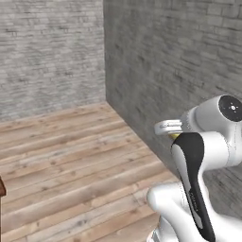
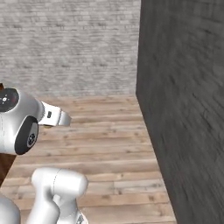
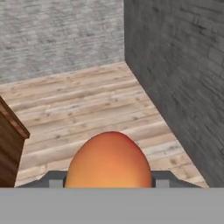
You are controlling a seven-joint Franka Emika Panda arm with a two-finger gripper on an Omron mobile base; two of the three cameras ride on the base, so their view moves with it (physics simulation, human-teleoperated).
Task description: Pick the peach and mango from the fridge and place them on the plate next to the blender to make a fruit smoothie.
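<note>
We see our gripper (image 3: 109, 183) clenched around the mango (image 3: 109, 161), above the wooden floor (image 3: 87, 105) near the brick wall (image 3: 179, 65).

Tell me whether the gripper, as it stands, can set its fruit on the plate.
Probably not yet. The gripper is shut on the mango, facing bare wooden floor and brick wall; the base likely must drive first.

Arm (image 1: 208, 156): glossy white rounded links, black strip on one link, dark round joint caps.
</note>
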